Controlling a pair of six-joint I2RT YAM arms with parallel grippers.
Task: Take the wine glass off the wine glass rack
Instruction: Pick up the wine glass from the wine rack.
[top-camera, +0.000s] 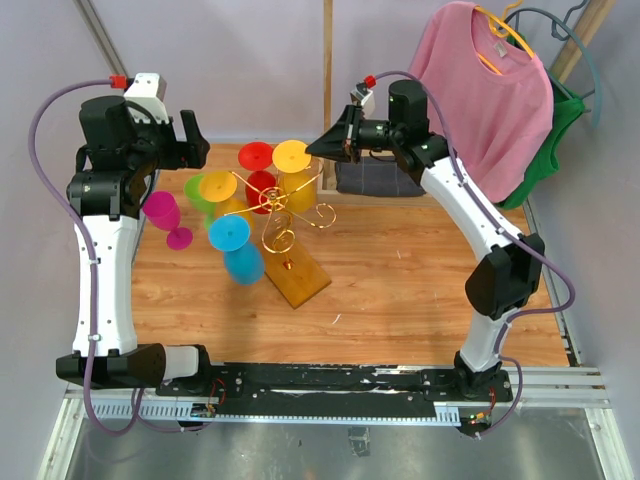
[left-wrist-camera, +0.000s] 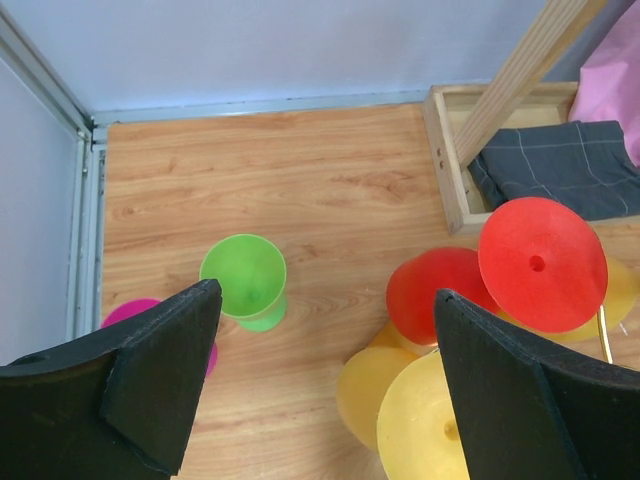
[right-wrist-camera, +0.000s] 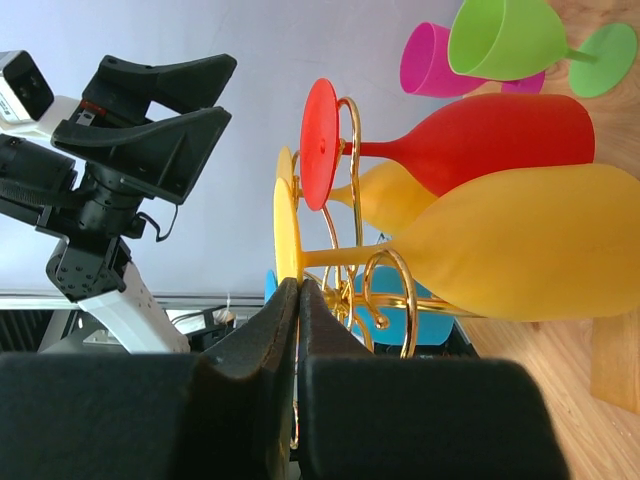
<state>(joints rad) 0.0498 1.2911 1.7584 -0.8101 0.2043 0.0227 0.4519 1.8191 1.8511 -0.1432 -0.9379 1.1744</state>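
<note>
Wine glass rack, the gold wire stand w/ curly arms on a rectangular wood base, sits mid bench w/ plastic glasses hanging upside down: red, a few yellow, one blue. Green goblet and magenta goblet stand on the bench left of it. Left hand is spread wide, nothing in it, hovering over the rack's left side. Right hand is clenched tight, holding the yellow glass by the edge of its foot.

Walled lab table, bolted arms
</note>
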